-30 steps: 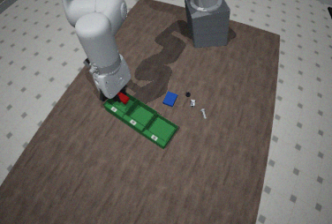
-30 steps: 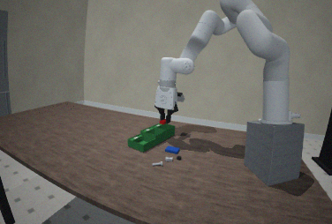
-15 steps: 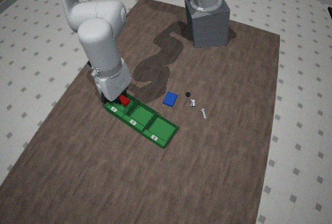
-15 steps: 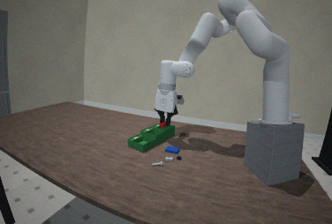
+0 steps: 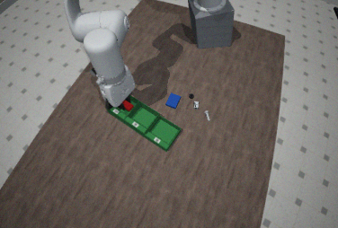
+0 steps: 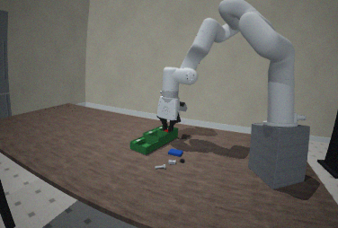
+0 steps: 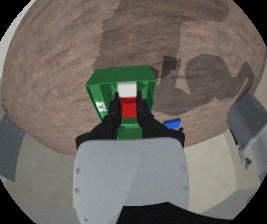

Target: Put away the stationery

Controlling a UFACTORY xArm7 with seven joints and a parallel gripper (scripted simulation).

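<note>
Sitting between the dark fingers is a small red block [image 7: 127, 111] with a pale top, and the gripper [image 7: 128, 120] is clamped on it, narrow, directly over the end compartment of the green bin tray [image 7: 97, 91]. The wrist view gives the clearest read: both fingers flank the block and the green walls frame it from below. Whether the block touches the compartment floor cannot be told from any view.

From the top view, the red block [image 5: 128, 106] peeks out just beside the wrist housing, at the tray's end nearest the arm [image 5: 104, 51]; the gripper itself is mostly hidden under that housing. This view alone shows the green bin tray [image 5: 173, 140] as three compartments in a row, each with a small white label on its near wall; the marks are too small to read.

Out on the table [image 5: 90, 177], to the tray's side, lie a blue flat block [image 5: 173, 100], a small black round piece [image 5: 190, 95], a little white-grey part [image 5: 196, 104] and a pale bolt [image 5: 207, 115], all apart from the tray.

The exterior view adds height: the gripper [image 6: 168, 128] points straight down with fingertips at the rim of the green bin tray [image 6: 144, 147], and the arm rises from a grey pedestal [image 6: 279, 159].
</note>
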